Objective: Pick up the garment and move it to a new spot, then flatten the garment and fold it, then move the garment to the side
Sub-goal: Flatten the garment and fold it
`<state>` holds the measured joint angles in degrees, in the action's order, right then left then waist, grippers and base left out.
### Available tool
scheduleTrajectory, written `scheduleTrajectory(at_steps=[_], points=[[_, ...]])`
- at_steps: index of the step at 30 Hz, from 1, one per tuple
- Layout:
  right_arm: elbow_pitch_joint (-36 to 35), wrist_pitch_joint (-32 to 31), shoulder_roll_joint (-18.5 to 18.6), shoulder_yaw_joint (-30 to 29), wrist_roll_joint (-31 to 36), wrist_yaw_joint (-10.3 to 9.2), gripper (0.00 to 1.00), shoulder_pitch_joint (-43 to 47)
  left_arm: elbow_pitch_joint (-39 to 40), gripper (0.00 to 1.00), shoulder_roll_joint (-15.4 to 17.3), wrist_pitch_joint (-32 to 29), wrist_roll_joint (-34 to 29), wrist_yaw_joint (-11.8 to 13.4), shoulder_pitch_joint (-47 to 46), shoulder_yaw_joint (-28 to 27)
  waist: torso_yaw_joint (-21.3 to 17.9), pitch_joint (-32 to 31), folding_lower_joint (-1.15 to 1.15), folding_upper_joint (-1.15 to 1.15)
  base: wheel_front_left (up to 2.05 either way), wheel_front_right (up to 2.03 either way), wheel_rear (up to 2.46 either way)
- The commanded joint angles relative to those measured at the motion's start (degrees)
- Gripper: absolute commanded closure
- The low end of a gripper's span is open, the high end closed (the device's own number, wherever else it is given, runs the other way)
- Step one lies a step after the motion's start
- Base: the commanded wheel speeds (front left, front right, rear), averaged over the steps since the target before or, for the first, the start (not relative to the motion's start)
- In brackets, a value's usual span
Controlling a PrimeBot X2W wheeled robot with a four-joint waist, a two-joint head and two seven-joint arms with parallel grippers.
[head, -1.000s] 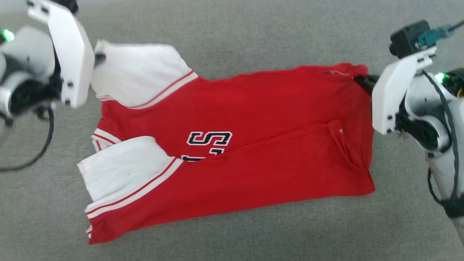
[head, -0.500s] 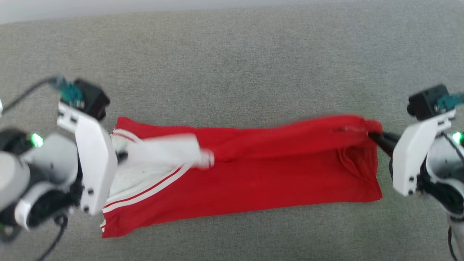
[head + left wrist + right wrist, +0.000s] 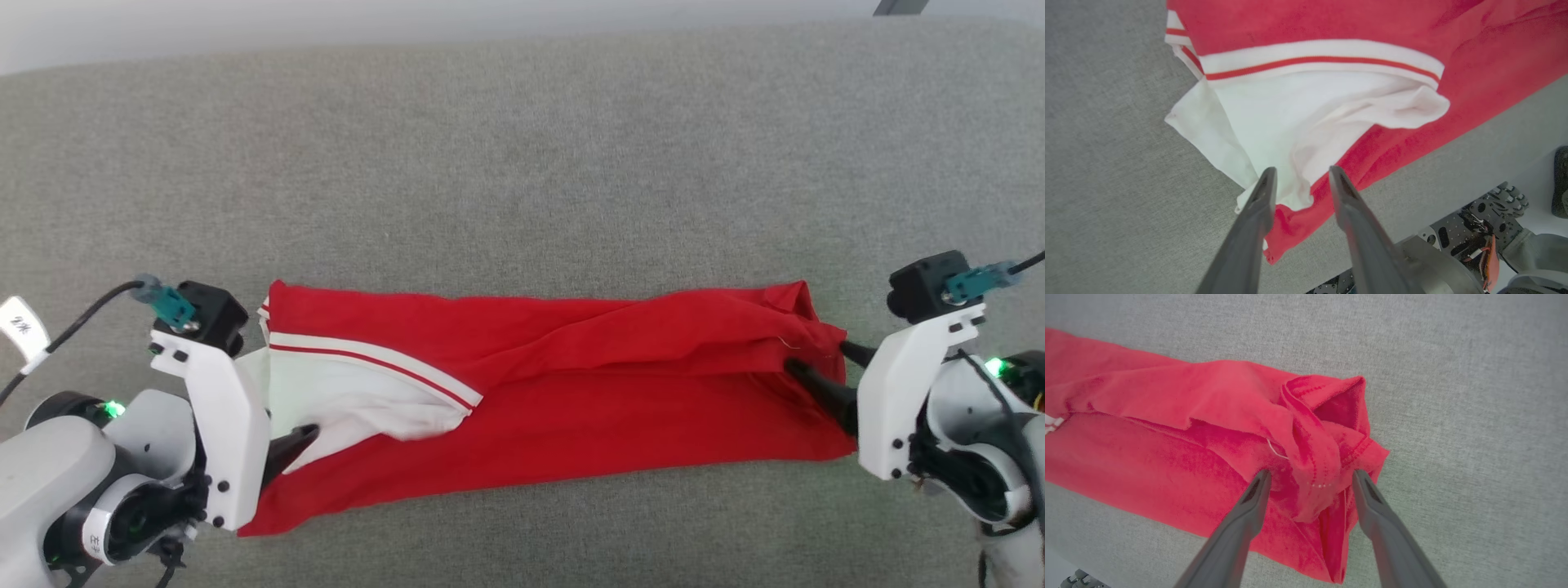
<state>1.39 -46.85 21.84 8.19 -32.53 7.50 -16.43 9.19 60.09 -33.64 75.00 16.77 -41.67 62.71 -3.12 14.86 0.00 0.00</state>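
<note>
i see left gripper (image 3: 1301,171) low at white-cuff end of garment (image 3: 571,408), fingers apart, white cloth edge lying between tips, not squeezed. right gripper (image 3: 1310,473) at opposite red end, fingers wide apart on both sides of bunched hem. garment lies as long folded strip across grey woven surface (image 3: 522,163): soft red cloth, white cuff (image 3: 351,400) bordered by thin red stripe. small white tag (image 3: 18,327) on left arm cable, writing i cannot read.
</note>
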Motion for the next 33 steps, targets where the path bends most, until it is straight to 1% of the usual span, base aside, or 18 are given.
scheduleTrajectory(at_steps=[1, 5, 8, 10, 11, 13, 16, 18, 22, 24, 27, 30, 33], points=[[-1.1, 0.9, 0.3, -0.8, 0.3, -0.03, 0.0, 0.8, -0.4, 0.0, 0.0, 2.3, -0.2, -0.6, 0.9, -0.9, 0.2, -0.9, 0.0, 0.0, 0.0, 0.0, 0.0], [-4.2, 2.3, 0.4, -2.9, 0.9, -0.03, 0.0, 2.2, 0.0, 0.0, 0.3, 9.0, -1.1, -1.4, 2.8, -2.5, 0.5, -2.3, 0.0, 0.0, 0.0, 0.0, 0.0], [-6.2, 3.6, -0.4, -5.8, 1.8, -0.03, 0.0, 3.5, 0.7, 0.0, 0.6, 15.4, -2.3, -2.1, 4.4, -3.9, 0.8, -3.2, 0.0, 0.0, 0.0, 0.0, 0.0], [-6.9, 4.1, -1.4, -8.0, 2.3, -0.03, 0.0, 4.4, 0.8, 0.0, 0.8, 20.1, -3.1, -2.3, 6.0, -4.8, 1.0, -3.7, 0.0, 0.0, 0.0, 0.0, 0.0], [-6.9, 4.1, -1.4, -8.0, 2.3, -0.03, 0.0, 4.4, 0.8, 0.0, 0.8, 20.1, -3.1, -2.3, 6.0, -4.8, 1.0, -3.7, 0.0, 0.0, 0.0, 0.0, 0.0], [-7.2, 3.7, -1.9, -10.0, 3.3, -0.03, 0.0, 5.1, 0.9, 0.0, 1.0, 24.8, -4.1, -2.4, 7.3, -5.6, 1.4, -4.0, 0.0, 0.0, 0.0, 0.0, 0.0], [-6.7, 2.9, -2.4, -12.0, 3.5, -0.03, 0.0, 6.0, 0.8, 0.0, 0.9, 31.9, -5.2, -2.3, 9.5, -7.0, 2.1, -4.3, 0.0, 0.0, 0.0, 0.0, 0.0], [-5.7, 2.3, -2.7, -13.3, 3.1, -0.03, 0.0, 6.4, 0.2, 0.0, 0.8, 36.7, -5.8, -1.8, 11.2, -8.0, 2.7, -4.4, 0.0, 0.0, 0.0, 0.0, 0.0], [-2.9, 1.7, -2.5, -13.8, 2.4, -0.03, 0.0, 6.3, -1.2, 0.0, 0.5, 45.4, -6.9, -0.5, 14.2, -10.0, 4.1, -4.4, 0.0, 0.0, 0.0, 0.0, 0.0], [-1.0, 1.5, -2.5, -13.8, 1.8, -0.03, 0.0, 6.0, -1.8, 0.0, 0.0, 47.6, -8.0, 0.7, 15.8, -11.5, 4.8, -4.4, 0.0, 0.0, 0.0, 0.0, 0.0], [2.6, 2.0, -1.9, -13.9, 1.6, -0.03, 0.0, 5.1, -2.2, 0.0, -2.0, 48.8, -9.9, 2.0, 18.6, -14.5, 6.2, -4.3, 0.0, 0.0, 0.0, 0.0, 0.0], [6.9, 2.1, -1.4, -13.6, 1.2, -0.03, 0.0, 4.5, -2.4, 0.0, -5.1, 48.8, -12.9, 2.2, 22.1, -19.9, 7.8, -4.2, 0.0, 0.0, 0.0, 0.0, 0.0], [11.4, 2.5, -1.3, -12.7, 0.4, -0.03, 0.0, 3.6, -3.5, 0.0, -8.5, 48.9, -16.3, 1.0, 26.7, -25.4, 9.4, -4.2, 0.0, 0.0, 0.0, 0.0, 0.0]])
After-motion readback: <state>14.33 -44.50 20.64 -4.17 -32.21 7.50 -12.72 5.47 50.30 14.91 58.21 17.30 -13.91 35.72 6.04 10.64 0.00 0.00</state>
